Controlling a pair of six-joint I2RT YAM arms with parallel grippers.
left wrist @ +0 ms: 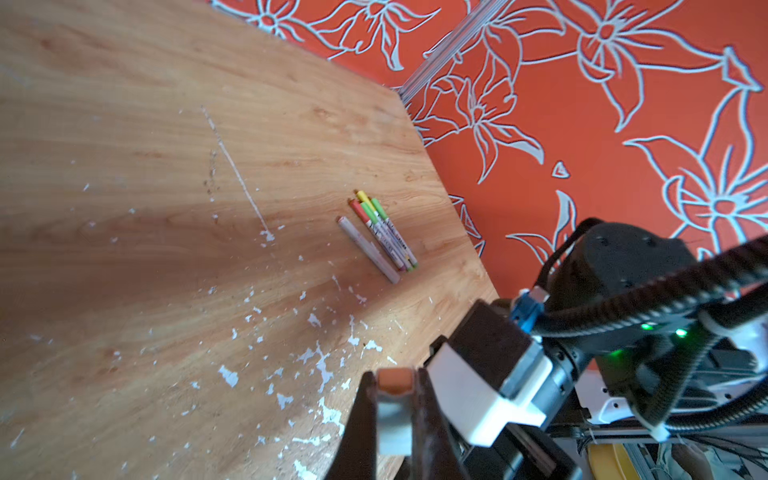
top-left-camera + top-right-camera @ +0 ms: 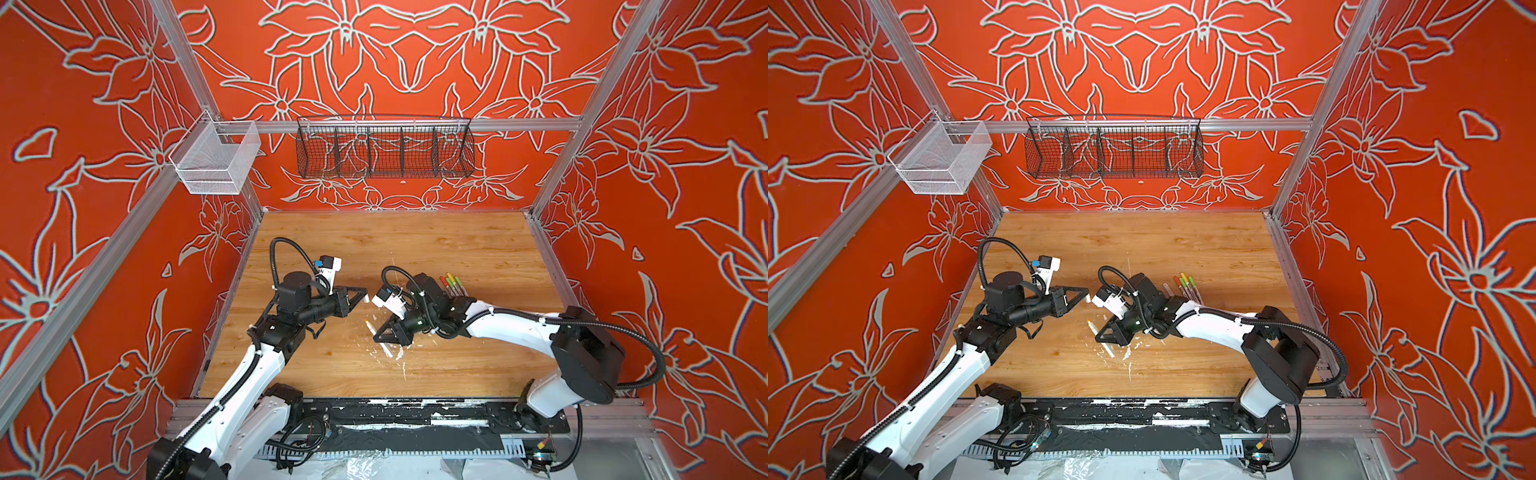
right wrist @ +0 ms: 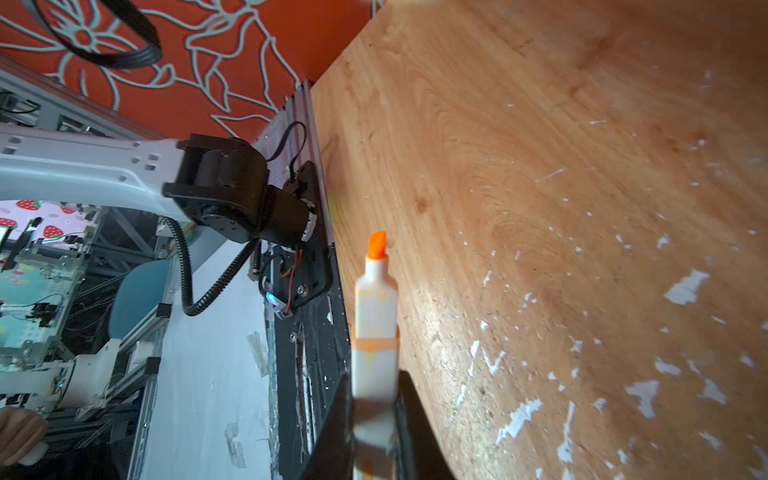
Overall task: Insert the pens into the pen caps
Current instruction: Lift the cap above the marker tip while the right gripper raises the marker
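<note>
- **Pen cap** (image 1: 394,399): grey with an orange outer end. The left gripper (image 1: 395,382) is clamped on it. Only the left wrist view shows it plainly; both top views show just a pale stub.
- **Pen** (image 3: 376,299): white barrel with an orange chisel tip, pinched mid-barrel in the right gripper (image 3: 374,386). Only the right wrist view shows the tip's colour well. From above, its long axis runs diagonally over the middle of the counter (image 2: 415,249). The tip aims toward the far left corner, near the cap but apart from it.
- **Capped pens** (image 1: 380,232): a bundle lying side by side right of the middle, just behind the right arm.
- **Open room:** bare wood runs toward the far edge.
</note>
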